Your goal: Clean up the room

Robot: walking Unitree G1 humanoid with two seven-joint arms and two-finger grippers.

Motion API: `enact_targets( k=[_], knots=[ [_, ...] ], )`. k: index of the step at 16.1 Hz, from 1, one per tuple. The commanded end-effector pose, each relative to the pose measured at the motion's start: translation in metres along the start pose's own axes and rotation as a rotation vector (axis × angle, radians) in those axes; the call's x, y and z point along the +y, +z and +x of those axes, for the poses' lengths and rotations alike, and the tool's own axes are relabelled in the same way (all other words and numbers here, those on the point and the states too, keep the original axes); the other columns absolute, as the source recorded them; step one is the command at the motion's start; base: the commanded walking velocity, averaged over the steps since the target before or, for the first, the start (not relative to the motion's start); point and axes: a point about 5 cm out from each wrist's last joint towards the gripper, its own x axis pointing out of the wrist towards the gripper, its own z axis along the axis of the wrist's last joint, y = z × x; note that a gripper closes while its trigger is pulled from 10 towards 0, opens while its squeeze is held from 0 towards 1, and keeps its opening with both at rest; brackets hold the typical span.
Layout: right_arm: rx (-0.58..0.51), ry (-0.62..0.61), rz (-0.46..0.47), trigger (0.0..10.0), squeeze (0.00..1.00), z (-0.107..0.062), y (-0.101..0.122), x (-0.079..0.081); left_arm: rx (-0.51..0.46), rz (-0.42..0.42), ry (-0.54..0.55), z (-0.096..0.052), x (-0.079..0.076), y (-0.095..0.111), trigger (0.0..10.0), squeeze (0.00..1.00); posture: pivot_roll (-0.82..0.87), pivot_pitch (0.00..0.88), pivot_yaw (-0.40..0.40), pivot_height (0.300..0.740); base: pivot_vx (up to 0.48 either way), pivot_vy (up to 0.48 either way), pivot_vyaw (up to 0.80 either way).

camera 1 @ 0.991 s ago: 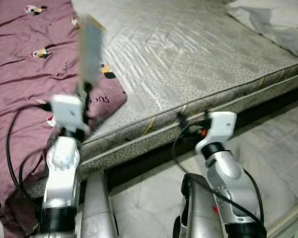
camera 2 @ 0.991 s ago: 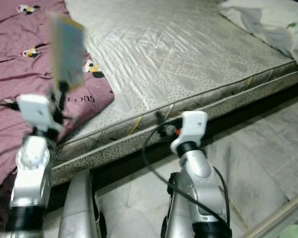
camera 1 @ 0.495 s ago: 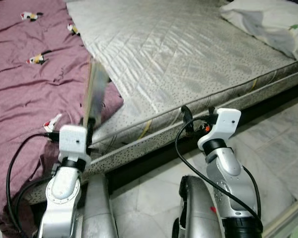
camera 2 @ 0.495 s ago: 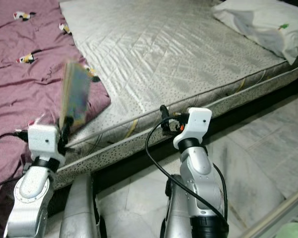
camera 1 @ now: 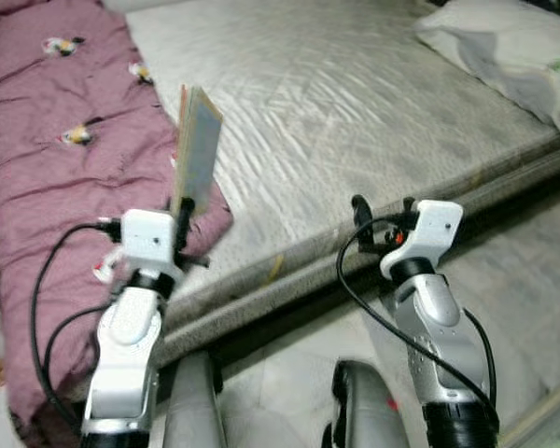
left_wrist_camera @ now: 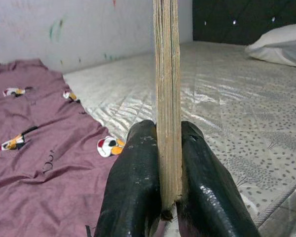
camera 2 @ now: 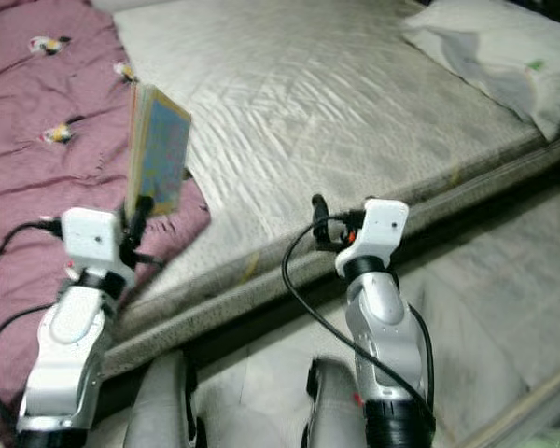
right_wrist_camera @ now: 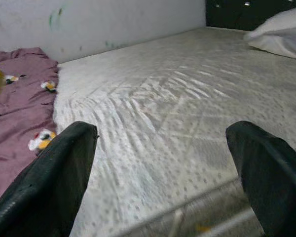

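Observation:
A thin book [camera 1: 196, 147] with a colourful cover stands upright on edge, pinched at its lower end by my left gripper [camera 1: 181, 211], which is shut on it. In the left wrist view the book [left_wrist_camera: 166, 94] rises between the two black fingers [left_wrist_camera: 133, 192]. It hovers over the corner of the purple blanket [camera 1: 65, 177] at the bed's near edge. My right gripper [camera 1: 383, 207] is raised before the mattress [camera 1: 355, 112] edge, open and holding nothing, its fingers [right_wrist_camera: 54, 182] spread wide.
A white pillow [camera 1: 504, 51] lies at the mattress's far right. The purple blanket drapes over the bed's left side and hangs down toward the floor. Pale tiled floor [camera 1: 532, 280] runs along the bed's near side. A wall [left_wrist_camera: 79, 24] stands behind the bed.
The view has shifted as I moved. My left gripper, lower half a second ago, has lifted the book back over the blanket corner; the right gripper has risen.

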Motion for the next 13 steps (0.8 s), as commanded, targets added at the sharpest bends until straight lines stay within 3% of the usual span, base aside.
enact_targets(
  k=[1,4,13],
  knots=[
    [-0.012,-0.009,0.000,10.0,0.00,0.002,0.002,0.000,-0.016,0.005,-0.018,0.002,-0.003,0.004,10.0,0.00,0.01,0.000,0.020,0.709,0.000,0.000,0.00],
    [-0.014,-0.010,-0.004,10.0,0.00,0.002,0.003,-0.001,-0.016,0.022,-0.008,0.004,-0.006,0.003,10.0,0.00,0.00,0.000,0.018,0.740,0.000,0.000,0.00],
    [-0.001,-0.013,-0.027,10.0,0.00,0.002,-0.002,-0.005,0.018,0.009,-0.043,0.004,-0.016,-0.005,10.0,0.00,0.00,0.000,0.002,0.740,0.000,0.000,0.00]
  ],
)
